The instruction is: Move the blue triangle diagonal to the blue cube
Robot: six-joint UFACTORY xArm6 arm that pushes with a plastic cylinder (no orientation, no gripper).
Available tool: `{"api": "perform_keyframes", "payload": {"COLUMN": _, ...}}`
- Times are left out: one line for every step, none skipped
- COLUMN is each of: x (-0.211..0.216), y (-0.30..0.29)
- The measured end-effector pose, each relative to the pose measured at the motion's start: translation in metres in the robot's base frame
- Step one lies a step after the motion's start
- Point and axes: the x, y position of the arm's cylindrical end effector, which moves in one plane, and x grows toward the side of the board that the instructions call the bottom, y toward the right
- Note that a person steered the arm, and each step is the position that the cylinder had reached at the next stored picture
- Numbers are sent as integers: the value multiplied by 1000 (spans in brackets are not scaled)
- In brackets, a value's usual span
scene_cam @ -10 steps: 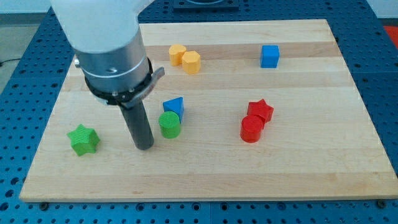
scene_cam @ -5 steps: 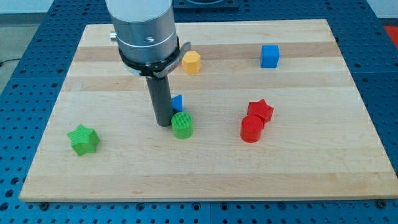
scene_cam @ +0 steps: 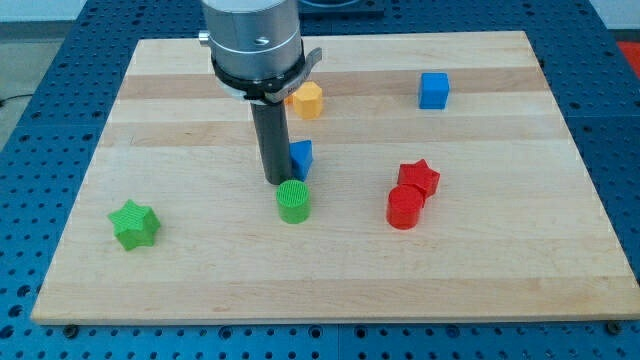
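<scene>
The blue triangle (scene_cam: 301,158) lies near the board's middle, partly hidden behind my rod. My tip (scene_cam: 276,181) rests on the board right against the triangle's left side, just above the green cylinder (scene_cam: 293,201). The blue cube (scene_cam: 433,90) sits at the view's upper right, far from the triangle.
A yellow block (scene_cam: 306,100) sits just above the triangle, partly hidden by the arm. A red star (scene_cam: 418,178) and red cylinder (scene_cam: 404,209) touch at the right of centre. A green star (scene_cam: 134,224) lies at the lower left. The wooden board (scene_cam: 500,270) ends near every side of the view.
My tip has moved right and up, from left of the green cylinder to the blue triangle's left side. The triangle has shifted right and up; the green cylinder was nudged right.
</scene>
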Motion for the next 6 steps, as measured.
{"api": "perform_keyframes", "payload": {"x": -1, "y": 2}}
{"api": "perform_keyframes", "payload": {"x": -6, "y": 3}}
{"api": "perform_keyframes", "payload": {"x": -13, "y": 5}}
{"api": "perform_keyframes", "payload": {"x": -25, "y": 10}}
{"api": "perform_keyframes", "payload": {"x": -32, "y": 17}}
{"api": "perform_keyframes", "payload": {"x": -32, "y": 20}}
